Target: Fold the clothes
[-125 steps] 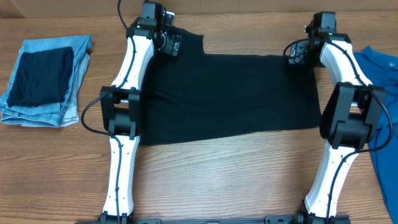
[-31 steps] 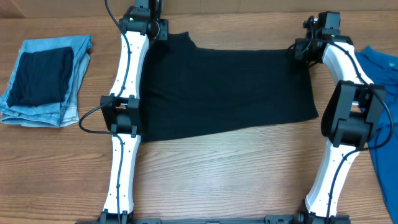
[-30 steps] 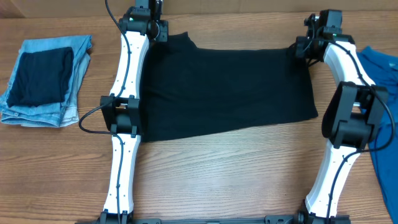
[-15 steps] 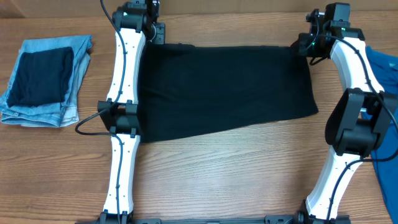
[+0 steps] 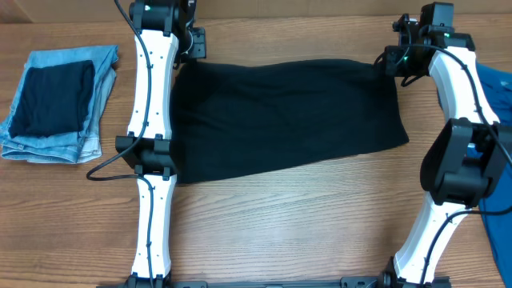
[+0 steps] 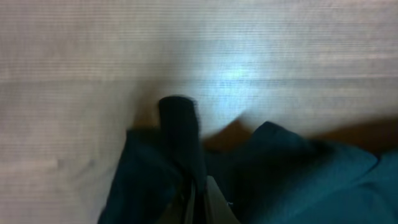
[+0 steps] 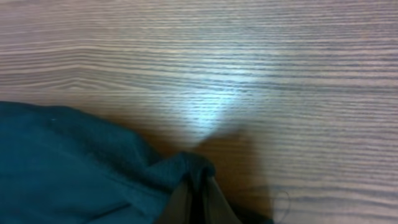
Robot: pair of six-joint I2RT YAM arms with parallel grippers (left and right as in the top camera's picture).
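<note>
The clothes, a black T-shirt (image 5: 288, 112), lie spread flat across the table between my two arms. My left gripper (image 5: 190, 48) is shut on the shirt's far left corner, and in the left wrist view a tuft of dark fabric (image 6: 180, 134) sticks up between the closed fingers of that gripper (image 6: 200, 204). My right gripper (image 5: 390, 64) is shut on the far right corner. Seen from the right wrist, bunched cloth (image 7: 74, 168) runs into the pinch of that gripper (image 7: 200, 200). Both held corners are well above the wooden table (image 5: 288, 224).
Folded light-blue jeans (image 5: 100, 88) with a dark folded garment (image 5: 52, 100) on top sit at the left side. A bright blue garment (image 5: 498, 92) lies at the right edge behind the right arm. Bare wood runs along the front.
Both grippers have moved up from the table, the left one also leftward. The shirt's far edge has been drawn out straighter and the raised flap at its left corner has flattened.
</note>
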